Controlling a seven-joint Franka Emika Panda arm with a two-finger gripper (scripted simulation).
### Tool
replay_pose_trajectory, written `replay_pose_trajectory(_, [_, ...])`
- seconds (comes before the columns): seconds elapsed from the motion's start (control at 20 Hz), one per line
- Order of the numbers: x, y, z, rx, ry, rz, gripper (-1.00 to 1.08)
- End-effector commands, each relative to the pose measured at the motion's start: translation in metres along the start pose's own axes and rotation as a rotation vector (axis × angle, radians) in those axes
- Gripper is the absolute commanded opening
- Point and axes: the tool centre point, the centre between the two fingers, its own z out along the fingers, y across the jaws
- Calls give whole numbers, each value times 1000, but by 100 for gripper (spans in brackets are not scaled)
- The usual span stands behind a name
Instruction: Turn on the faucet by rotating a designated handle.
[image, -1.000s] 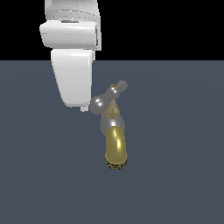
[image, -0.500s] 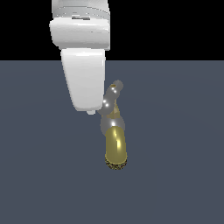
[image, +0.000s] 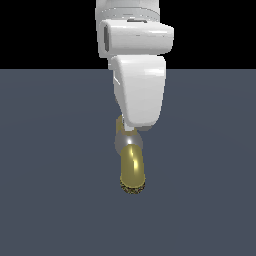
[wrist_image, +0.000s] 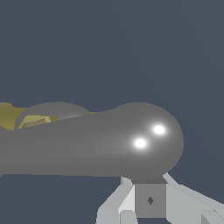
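Note:
The faucet (image: 132, 169) stands mid-scene, its brass-yellow curved spout pointing toward the camera below a silver collar. My white gripper (image: 136, 126) hangs directly over the faucet's top and hides the handle in the exterior view. In the wrist view the handle (wrist_image: 131, 142) fills the frame as a thick silver bar with a rounded bulbous end. It lies right against my gripper (wrist_image: 150, 200), whose fingers (wrist_image: 150, 205) sit together with no gap showing and nothing held between them. A bit of the brass faucet (wrist_image: 26, 120) shows behind the bar.
The faucet stands on a flat dark blue-grey floor (image: 55, 190) that runs to a black background.
My gripper has swept toward the exterior view's right across the faucet's top. The silver handle, which stuck out sideways, has swung round with it and now sits hidden behind the gripper.

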Motion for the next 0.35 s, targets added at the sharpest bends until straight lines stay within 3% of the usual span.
replay_pose_trajectory(0.0, [25, 4, 0, 2, -3, 32, -100])
replay_pose_trajectory(0.3, [52, 9, 1, 2, -3, 37, -100])
